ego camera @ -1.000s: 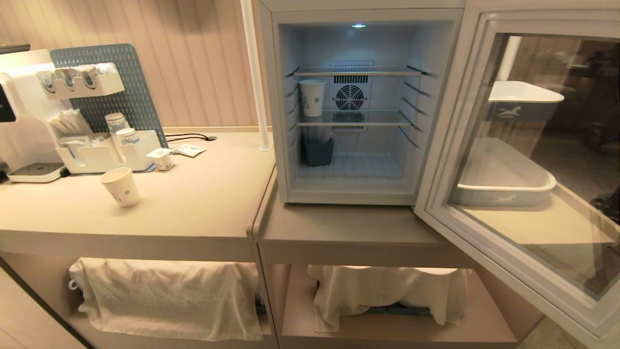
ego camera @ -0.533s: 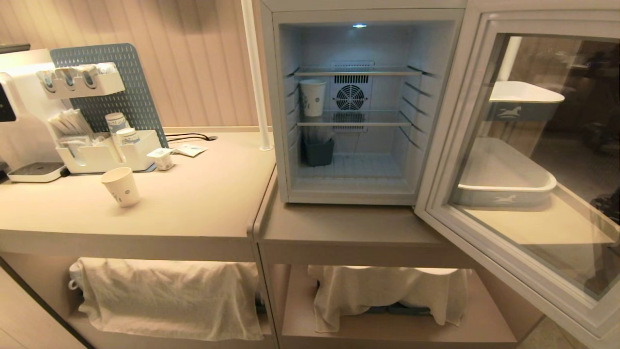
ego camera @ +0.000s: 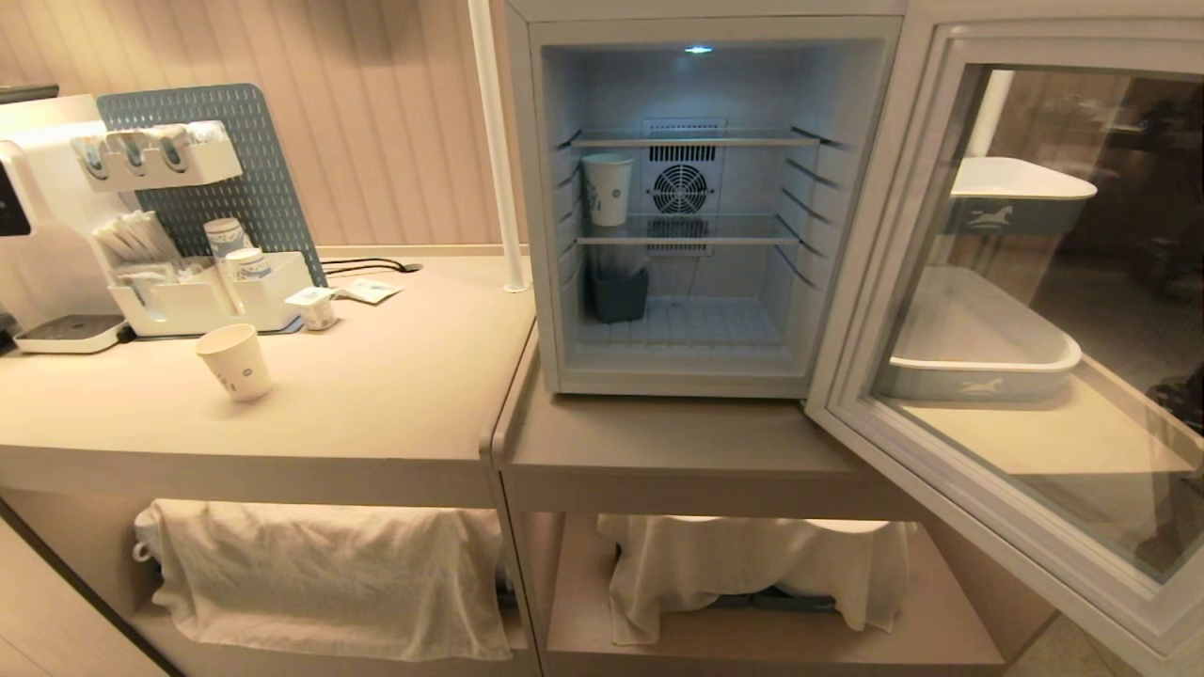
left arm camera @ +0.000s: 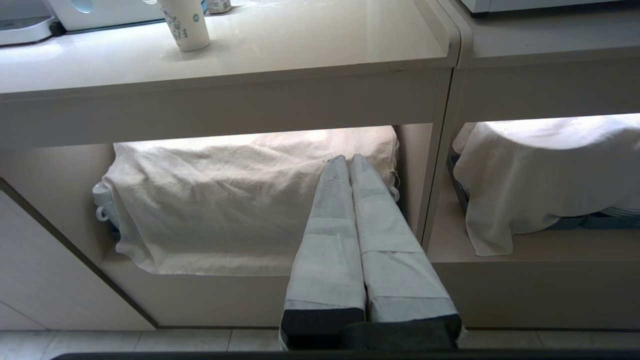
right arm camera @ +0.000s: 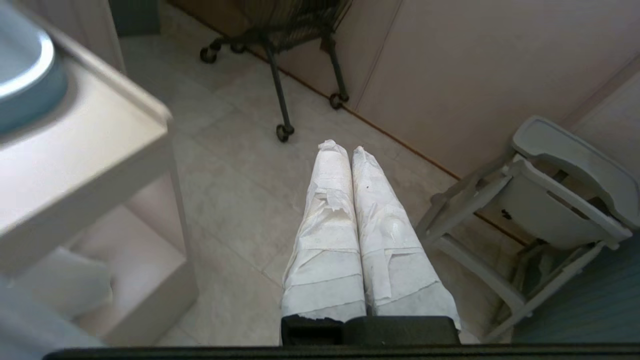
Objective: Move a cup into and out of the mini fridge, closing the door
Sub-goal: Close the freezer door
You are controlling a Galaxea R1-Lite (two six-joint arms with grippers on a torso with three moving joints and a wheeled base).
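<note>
Nothing moved, cup upright in mini fridge.

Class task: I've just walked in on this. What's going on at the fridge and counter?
Nothing is being handled right now. The fridge door hangs wide open, with one cup upright on its middle shelf and another cup on the counter. The left gripper, jaws shut and empty, sits low before the cloth-draped shelf. The right gripper, also shut and empty, points at the floor.
</note>
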